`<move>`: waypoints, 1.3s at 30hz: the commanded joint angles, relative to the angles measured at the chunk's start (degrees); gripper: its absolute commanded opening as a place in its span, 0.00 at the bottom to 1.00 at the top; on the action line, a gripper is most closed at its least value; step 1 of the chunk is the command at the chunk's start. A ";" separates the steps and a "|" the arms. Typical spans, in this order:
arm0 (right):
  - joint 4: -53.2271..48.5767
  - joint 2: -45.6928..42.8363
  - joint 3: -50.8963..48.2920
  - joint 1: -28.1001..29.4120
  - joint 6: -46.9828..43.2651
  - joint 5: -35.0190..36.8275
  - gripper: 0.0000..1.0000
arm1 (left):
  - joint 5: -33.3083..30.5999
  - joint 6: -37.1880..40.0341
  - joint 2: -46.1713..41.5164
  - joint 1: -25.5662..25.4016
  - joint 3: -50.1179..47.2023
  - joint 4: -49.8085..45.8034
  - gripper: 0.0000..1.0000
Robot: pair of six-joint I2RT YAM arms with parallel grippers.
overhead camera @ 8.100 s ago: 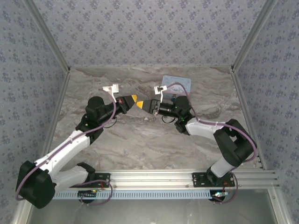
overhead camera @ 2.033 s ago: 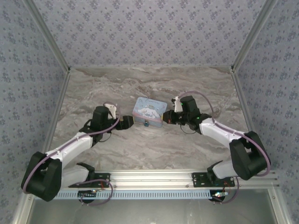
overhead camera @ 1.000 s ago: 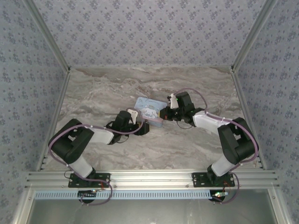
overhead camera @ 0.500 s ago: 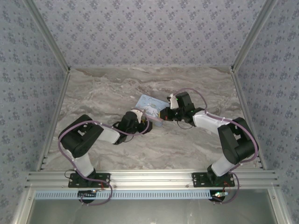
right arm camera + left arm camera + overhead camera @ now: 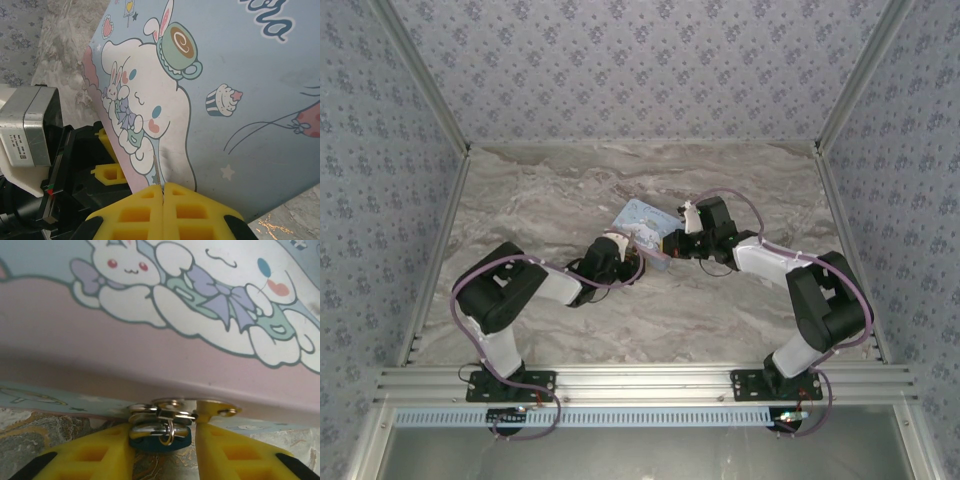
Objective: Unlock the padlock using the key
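The tiny blue padlock [image 5: 160, 442] hangs by its metal shackle from the hasp on the front of the pastel-blue cartoon tin [image 5: 640, 216]. My left gripper [image 5: 165, 436] brackets it low over the table. The left finger [image 5: 100, 452] touches the padlock's body and the right finger [image 5: 225, 452] stands a sliver off, so the jaws are narrowly open. My right gripper [image 5: 163, 187] is shut on the key [image 5: 157, 172], a thin metal blade seen edge-on, poking out over the tin's lid [image 5: 240, 100]. In the top view the left gripper [image 5: 638, 262] and right gripper [image 5: 670, 243] meet at the tin's near corner.
The tin lies turned at an angle in the middle of the marble table [image 5: 570, 190]. Patterned walls and metal frame posts [image 5: 845, 90] close in the back and both sides. The left arm's black wrist and white camera block [image 5: 25, 125] sit just beyond the tin's front edge.
The left arm has folded in closer to the tin's front and its jaws are closing round the padlock. The tin has turned a little. The right gripper has moved down and shut on the key.
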 commanded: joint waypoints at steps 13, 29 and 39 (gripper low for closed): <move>-1.32 -6.91 -0.03 -0.19 -3.19 1.86 0.00 | 0.72 -3.13 -2.49 -0.83 1.36 -4.94 0.21; 4.10 -22.82 -19.05 4.78 -10.93 8.52 0.00 | 2.92 -17.30 -10.46 -1.32 3.11 -13.88 0.19; 13.41 -19.87 -23.33 10.71 -15.76 12.56 0.00 | 7.35 -27.59 -11.73 -1.38 4.63 -15.39 0.16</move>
